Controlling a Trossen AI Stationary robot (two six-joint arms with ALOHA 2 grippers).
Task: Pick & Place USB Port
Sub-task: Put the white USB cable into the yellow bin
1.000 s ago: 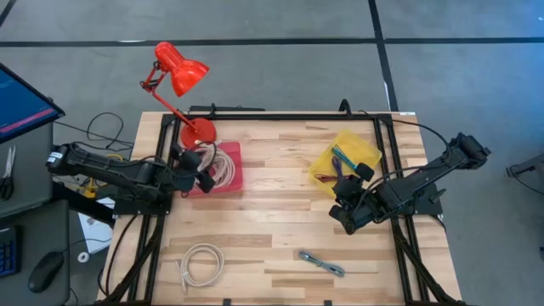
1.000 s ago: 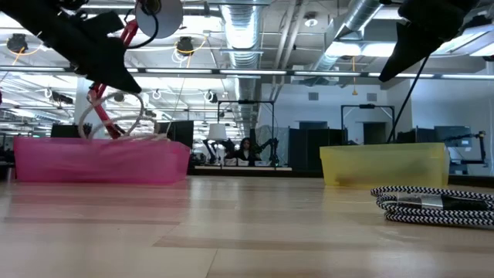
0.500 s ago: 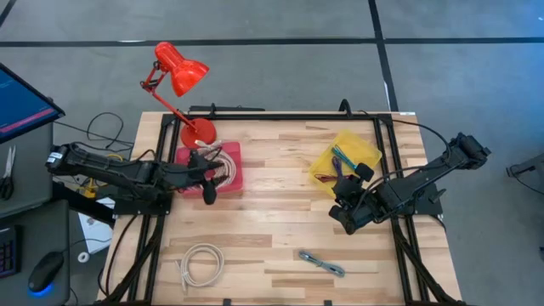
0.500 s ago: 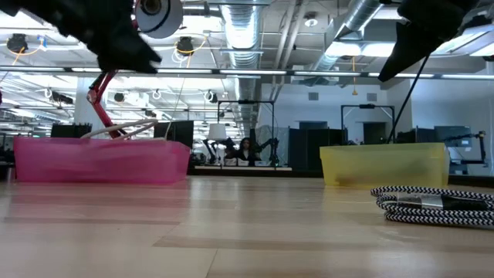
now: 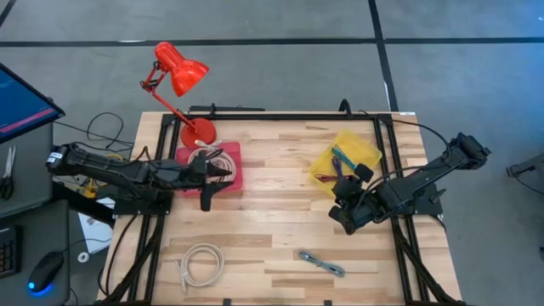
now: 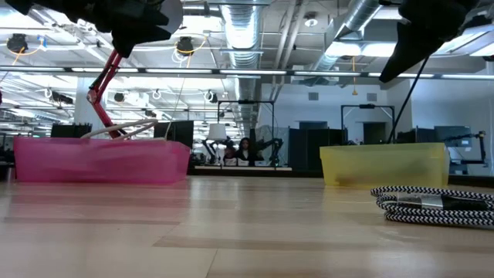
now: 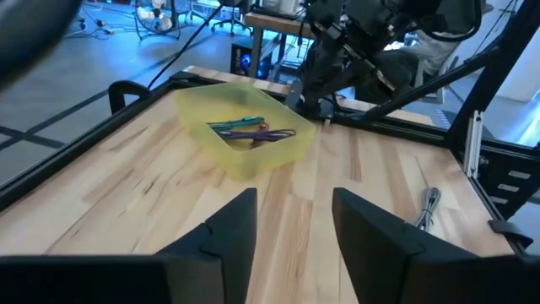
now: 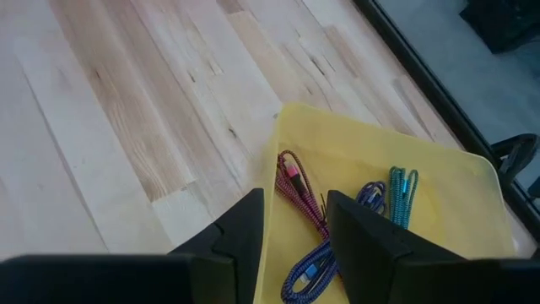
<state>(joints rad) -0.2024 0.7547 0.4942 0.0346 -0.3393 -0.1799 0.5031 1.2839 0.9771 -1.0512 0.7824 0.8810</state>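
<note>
A pink tray [image 5: 231, 183] holds coiled white cables [image 5: 217, 161]. A yellow tray [image 5: 365, 144] holds red, purple and teal braided cables [image 8: 295, 190]. My left gripper [image 5: 217, 178] hovers open above the pink tray's right side. It points level toward the table's right and holds nothing [image 7: 295, 228]. My right gripper [image 5: 344, 197] hangs open over the yellow tray's near edge, and nothing sits between its fingers [image 8: 294, 228]. In the low view both grippers stay high above the trays [image 6: 139, 23] [image 6: 417, 38].
A white cable coil [image 5: 200, 262] lies near the table's near-left corner. A black-and-white braided cable [image 5: 321, 263] lies near the near edge [image 6: 432, 205]. A red desk lamp [image 5: 178, 72] stands behind the pink tray. Bare wood lies between the two trays.
My left gripper has risen from the pink tray and tipped from pointing down to level, reaching toward the table's right. The white cable loop that stood up under it has dropped into the tray.
</note>
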